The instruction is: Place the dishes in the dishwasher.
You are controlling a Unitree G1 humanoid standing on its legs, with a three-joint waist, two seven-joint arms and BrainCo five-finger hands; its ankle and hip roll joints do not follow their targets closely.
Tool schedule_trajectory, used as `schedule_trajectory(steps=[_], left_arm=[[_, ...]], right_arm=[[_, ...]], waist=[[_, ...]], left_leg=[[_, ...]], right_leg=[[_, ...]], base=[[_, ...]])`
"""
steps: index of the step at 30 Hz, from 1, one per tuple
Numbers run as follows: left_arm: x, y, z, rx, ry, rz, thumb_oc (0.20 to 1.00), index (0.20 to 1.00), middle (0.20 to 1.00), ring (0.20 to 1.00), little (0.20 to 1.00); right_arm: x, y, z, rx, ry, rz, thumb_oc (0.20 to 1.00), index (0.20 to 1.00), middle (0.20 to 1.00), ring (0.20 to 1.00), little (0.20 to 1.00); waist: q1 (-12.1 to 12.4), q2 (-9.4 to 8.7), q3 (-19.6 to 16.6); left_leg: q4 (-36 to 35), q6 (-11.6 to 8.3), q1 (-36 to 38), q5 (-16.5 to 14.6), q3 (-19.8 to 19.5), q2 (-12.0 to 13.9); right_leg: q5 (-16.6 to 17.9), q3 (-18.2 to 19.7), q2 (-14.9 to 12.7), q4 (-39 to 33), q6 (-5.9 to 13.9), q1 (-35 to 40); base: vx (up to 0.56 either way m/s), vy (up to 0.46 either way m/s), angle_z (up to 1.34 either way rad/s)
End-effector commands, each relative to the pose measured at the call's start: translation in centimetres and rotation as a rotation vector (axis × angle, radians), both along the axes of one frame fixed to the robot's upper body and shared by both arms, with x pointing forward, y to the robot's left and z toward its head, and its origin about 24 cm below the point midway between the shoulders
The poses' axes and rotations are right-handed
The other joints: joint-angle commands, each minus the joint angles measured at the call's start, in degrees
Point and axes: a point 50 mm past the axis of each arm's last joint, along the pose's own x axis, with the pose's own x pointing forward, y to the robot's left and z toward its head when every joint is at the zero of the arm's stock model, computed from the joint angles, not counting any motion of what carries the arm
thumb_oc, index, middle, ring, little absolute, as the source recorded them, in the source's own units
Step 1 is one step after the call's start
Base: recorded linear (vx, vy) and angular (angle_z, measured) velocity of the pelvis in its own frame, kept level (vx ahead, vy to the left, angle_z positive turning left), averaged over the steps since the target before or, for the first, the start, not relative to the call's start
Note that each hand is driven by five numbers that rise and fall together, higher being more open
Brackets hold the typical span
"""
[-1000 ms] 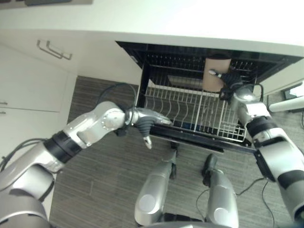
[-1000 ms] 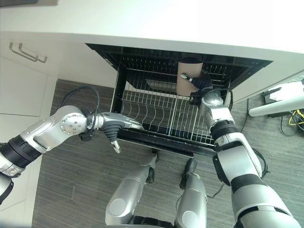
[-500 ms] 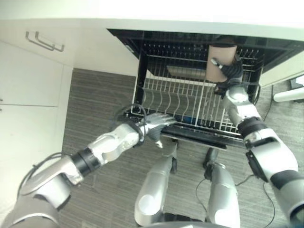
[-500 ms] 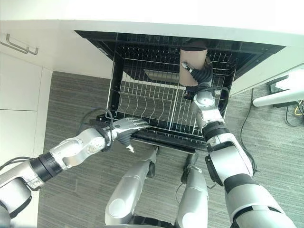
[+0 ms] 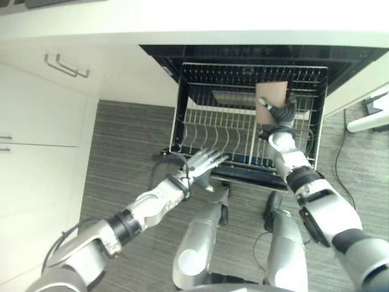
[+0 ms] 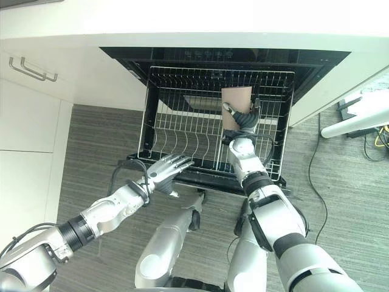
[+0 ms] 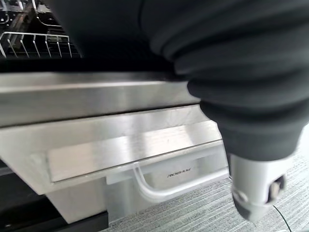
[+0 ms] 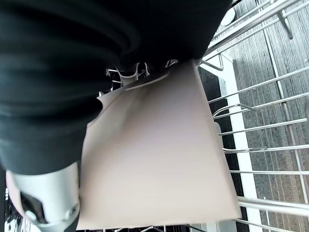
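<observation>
A tan cup (image 5: 271, 97) hangs over the right side of the white wire rack (image 5: 213, 131), which is pulled out of the black dishwasher (image 6: 121, 56). My right hand (image 5: 281, 115) is opening at the cup, and in the right wrist view my thumb (image 8: 46, 205) lies against the cup's wall (image 8: 154, 154). The left hand (image 5: 203, 165) is open, its fingers spread at the rack's front edge. In the left wrist view a steel front panel (image 7: 96, 125) with a handle (image 7: 159, 186) lies close under it.
White cabinets with bar handles (image 5: 67, 64) stand to the left, under a pale countertop (image 5: 194, 18). A white object (image 5: 368, 121) and cables (image 6: 380, 143) lie on the grey floor at the right. The rack's left half holds bare upright tines (image 6: 176, 137).
The view has shifted. My left hand came from the rack's left front corner to its front edge. The right hand brought the cup nearer over the rack.
</observation>
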Motion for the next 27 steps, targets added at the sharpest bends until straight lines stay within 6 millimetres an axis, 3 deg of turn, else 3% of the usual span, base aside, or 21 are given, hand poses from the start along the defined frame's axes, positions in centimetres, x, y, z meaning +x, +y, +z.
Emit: schedule_trajectory(steps=[1,7,14,20,27], left_arm=[[-4.1,0.8,-6.1,0.131,0.161,-0.033,1.0,1.0,1.0,1.0,1.0],[-5.3,0.9,-7.6,0.126,0.17,-0.039,1.0,1.0,1.0,1.0,1.0],[-6.5,0.3,-8.6,0.124,0.2,-0.055,1.0,1.0,1.0,1.0,1.0],[-6.9,0.0,-8.6,0.114,0.213,-0.063,1.0,1.0,1.0,1.0,1.0],[-7.2,0.0,-8.4,0.116,0.215,-0.073,1.0,1.0,1.0,1.0,1.0]], right_arm=[[-2.5,-7.8,-3.6,-0.072,0.139,-0.347,1.0,1.0,1.0,1.0,1.0],[-3.2,-9.0,-3.0,-0.15,0.102,-0.547,1.0,1.0,1.0,1.0,1.0],[-3.8,-9.3,0.6,-0.251,-0.148,-0.806,1.0,1.0,1.0,1.0,1.0],[-4.3,-9.8,2.5,-0.425,-0.234,-0.94,1.0,1.0,1.0,1.0,1.0],[-4.4,-10.7,3.3,-0.391,-0.259,-0.946,1.0,1.0,1.0,1.0,1.0]], waist=[[-0.78,1.55,0.26],[-0.63,2.25,0.26],[-0.73,3.33,0.26],[-0.89,3.94,0.26],[-0.98,4.2,0.26]], left_leg=[[5.51,-2.19,1.01,-8.54,2.6,3.78],[5.85,-1.89,1.08,-8.52,2.91,3.64],[6.29,-1.47,1.71,-8.44,3.38,3.34],[6.59,-1.21,2.05,-8.6,3.61,3.04],[7.04,-1.08,1.81,-8.9,3.54,2.75]], right_leg=[[8.76,-0.75,-1.27,-5.53,2.81,-1.52],[8.82,-0.67,-1.57,-5.17,2.73,-1.54],[8.5,-0.01,-1.58,-4.03,2.4,-1.53],[8.36,0.14,-1.88,-3.74,2.14,-1.47],[8.33,0.31,-1.97,-3.64,1.95,-1.85]], base=[[0.0,0.044,0.0],[-0.01,0.027,-0.04],[0.01,0.01,-0.01],[0.02,0.029,-0.04],[0.01,0.009,-0.03]])
